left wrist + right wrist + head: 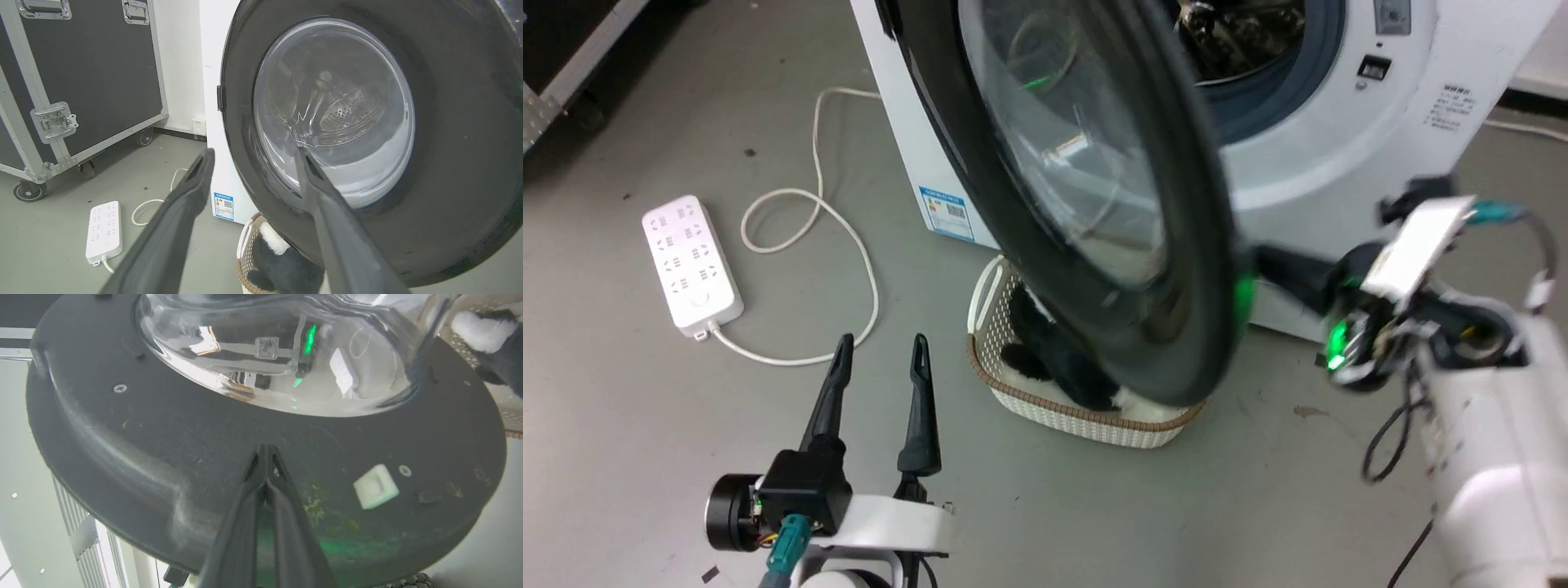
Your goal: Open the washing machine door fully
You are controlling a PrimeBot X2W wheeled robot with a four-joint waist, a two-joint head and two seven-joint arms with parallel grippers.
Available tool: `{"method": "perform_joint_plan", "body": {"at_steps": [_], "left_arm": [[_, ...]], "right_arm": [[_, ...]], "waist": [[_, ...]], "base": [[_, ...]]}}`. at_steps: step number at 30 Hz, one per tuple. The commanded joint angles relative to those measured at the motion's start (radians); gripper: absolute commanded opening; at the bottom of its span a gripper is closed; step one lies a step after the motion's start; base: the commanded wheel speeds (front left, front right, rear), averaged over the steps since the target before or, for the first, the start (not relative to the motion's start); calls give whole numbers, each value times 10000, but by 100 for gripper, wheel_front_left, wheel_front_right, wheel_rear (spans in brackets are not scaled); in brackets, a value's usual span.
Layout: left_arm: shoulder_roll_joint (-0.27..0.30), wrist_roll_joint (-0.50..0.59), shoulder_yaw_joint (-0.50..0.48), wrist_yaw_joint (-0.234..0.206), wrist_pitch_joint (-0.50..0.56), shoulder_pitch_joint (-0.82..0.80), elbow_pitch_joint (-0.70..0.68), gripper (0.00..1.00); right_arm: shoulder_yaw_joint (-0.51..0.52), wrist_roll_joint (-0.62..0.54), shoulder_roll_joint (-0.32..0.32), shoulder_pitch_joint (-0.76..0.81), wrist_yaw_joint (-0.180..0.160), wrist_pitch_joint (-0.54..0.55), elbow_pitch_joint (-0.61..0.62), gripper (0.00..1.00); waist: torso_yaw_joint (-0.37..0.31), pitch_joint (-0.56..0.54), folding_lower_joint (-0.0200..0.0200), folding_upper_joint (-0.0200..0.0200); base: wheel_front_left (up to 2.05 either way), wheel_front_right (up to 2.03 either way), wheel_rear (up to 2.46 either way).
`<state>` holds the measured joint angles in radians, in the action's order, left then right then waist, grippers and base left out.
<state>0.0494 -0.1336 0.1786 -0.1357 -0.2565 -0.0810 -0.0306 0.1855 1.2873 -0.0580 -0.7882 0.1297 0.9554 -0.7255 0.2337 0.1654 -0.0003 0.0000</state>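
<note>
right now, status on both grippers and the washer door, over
left gripper open, holding nothing. right gripper shut, tips at inner face of washing machine door. door part open. basket on floor under its lower edge.

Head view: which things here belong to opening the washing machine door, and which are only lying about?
Belong to the job: washing machine door, swung partly open; right gripper, shut, tips at the door's inner face; left gripper, open, empty.
Lying about: power strip; its white cable; basket holding something dark and fluffy; flight case.
</note>
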Motion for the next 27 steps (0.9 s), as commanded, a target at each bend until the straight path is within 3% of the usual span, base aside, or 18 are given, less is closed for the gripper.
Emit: {"method": "perform_joint_plan", "body": {"at_steps": [1, 10, 20, 21, 22, 27], "left_arm": [[8, 37, 67, 129, -53, 154, 51, 100], [8, -5, 395, 339, -53, 465, 317, 100], [8, -110, 434, 261, -53, 405, 388, 100], [8, -118, 412, 252, -53, 395, 384, 100], [8, -124, 370, 244, -53, 386, 387, 100], [8, -201, 21, 380, -53, 362, 525, 100]], "right_arm": [[-730, 571, 76, 595, 10, -155, 101, 0], [-3961, 2775, 77, 1865, 10, -1346, 1053, 0], [-5280, 3220, 56, 1958, 10, -2360, 1210, 0], [-5246, 3141, -2, 1933, 10, -2515, 1229, 4], [-5203, 3097, -57, 1926, 10, -2629, 1242, 100], [-4975, 2295, -787, 2002, 10, -3689, 1772, 100]], "waist": [[36, -117, 3, 0], [234, -236, 3, 0], [374, -144, 3, 0], [357, -137, 3, 0], [321, -147, 3, 0], [4, -346, 3, 0]], "base": [[0, 0, 0], [0, 0, 0], [0, 0, 0], [0, 0, 0], [0, 0, 0], [0, 0, 0]]}}
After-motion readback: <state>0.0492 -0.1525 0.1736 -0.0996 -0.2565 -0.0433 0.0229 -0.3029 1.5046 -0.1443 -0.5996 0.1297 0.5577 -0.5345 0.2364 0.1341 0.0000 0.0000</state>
